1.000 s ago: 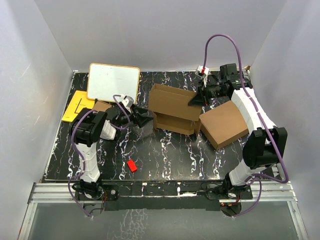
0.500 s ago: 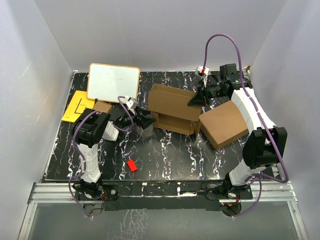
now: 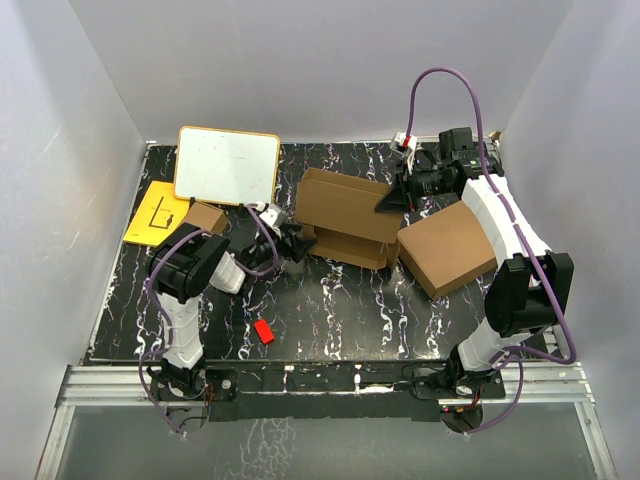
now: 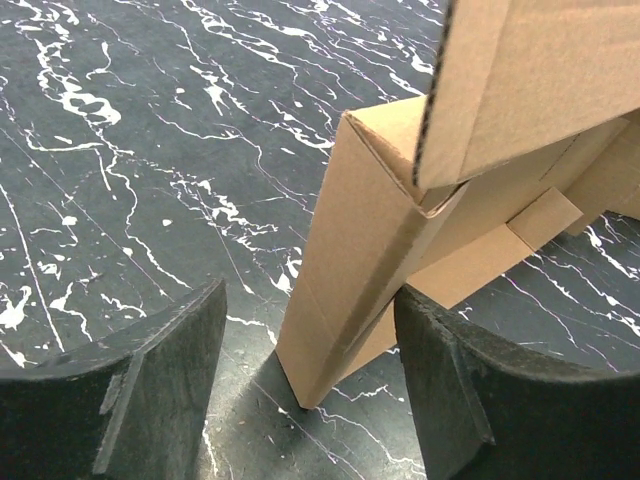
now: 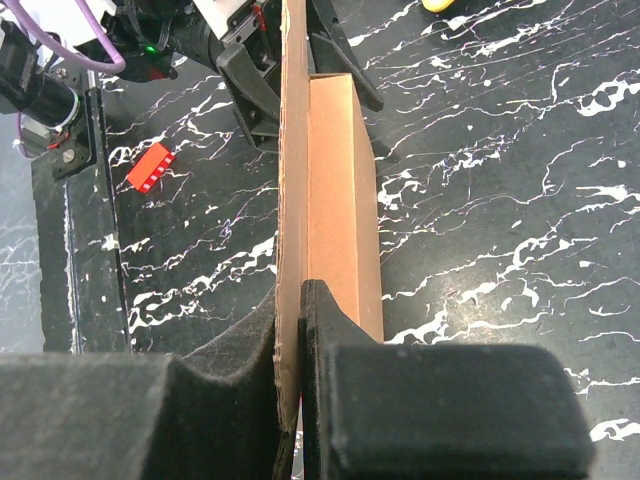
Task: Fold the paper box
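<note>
At the far left of the black marbled table (image 3: 340, 300) we see a yellow sheet (image 3: 155, 212), then a white board with a tan frame (image 3: 228, 165) and a small chunky brown box (image 3: 205, 217) just in front of it. A red block (image 3: 263, 331) lies near the front edge.

The left gripper (image 3: 290, 243) reaches low across the table to the left end of the paper box (image 3: 345, 218). In its wrist view the gripper (image 4: 310, 300) is spread wide, and the box's end wall (image 4: 370, 230) stands upright between the two dark fingers (image 4: 150, 390). We cannot tell whether either finger presses on it.

The paper box sits at the middle of the table, a little to the rear. It is thin brown cardboard, half folded: a large panel is raised at a slant over narrow upright walls and loose flaps, and the corrugated edge shows.

The right gripper (image 3: 392, 200) meets the box's right side. In its wrist view the gripper (image 5: 290, 320) is pinched on the thin edge of the raised panel (image 5: 335, 200).

A larger flat brown box (image 3: 448, 248) lies just to the right.

We count one paper box, two other brown boxes, one red block, one board, one yellow sheet and two arms
</note>
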`<act>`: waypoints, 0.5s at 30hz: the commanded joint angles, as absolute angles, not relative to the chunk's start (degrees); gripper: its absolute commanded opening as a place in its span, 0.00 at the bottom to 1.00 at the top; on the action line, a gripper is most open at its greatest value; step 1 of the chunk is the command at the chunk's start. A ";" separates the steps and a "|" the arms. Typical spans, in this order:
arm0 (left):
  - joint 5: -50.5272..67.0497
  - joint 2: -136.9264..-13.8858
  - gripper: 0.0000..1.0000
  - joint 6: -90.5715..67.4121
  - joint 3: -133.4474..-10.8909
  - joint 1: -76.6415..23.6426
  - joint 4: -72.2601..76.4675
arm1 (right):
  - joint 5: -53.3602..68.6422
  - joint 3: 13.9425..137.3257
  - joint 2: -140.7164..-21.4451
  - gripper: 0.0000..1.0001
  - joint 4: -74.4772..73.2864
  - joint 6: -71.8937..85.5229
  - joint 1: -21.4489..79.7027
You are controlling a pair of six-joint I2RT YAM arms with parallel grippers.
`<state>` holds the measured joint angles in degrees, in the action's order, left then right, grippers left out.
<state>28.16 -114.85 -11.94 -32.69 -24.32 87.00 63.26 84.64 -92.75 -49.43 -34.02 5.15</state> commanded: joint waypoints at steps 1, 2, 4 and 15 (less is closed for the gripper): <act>23.26 -111.00 0.62 -10.02 -33.52 -25.62 86.88 | 65.02 85.61 -92.94 0.08 -48.34 -34.82 5.35; 22.98 -110.81 0.60 -10.10 -33.79 -25.80 85.91 | 65.04 85.61 -92.94 0.08 -48.34 -34.88 5.34; 22.64 -110.66 0.57 -10.03 -34.03 -26.13 84.87 | 64.98 85.52 -92.83 0.08 -48.34 -34.85 5.34; 18.99 -108.02 0.41 -12.04 -32.70 -26.84 82.71 | 64.95 85.01 -93.13 0.08 -48.08 -34.77 5.36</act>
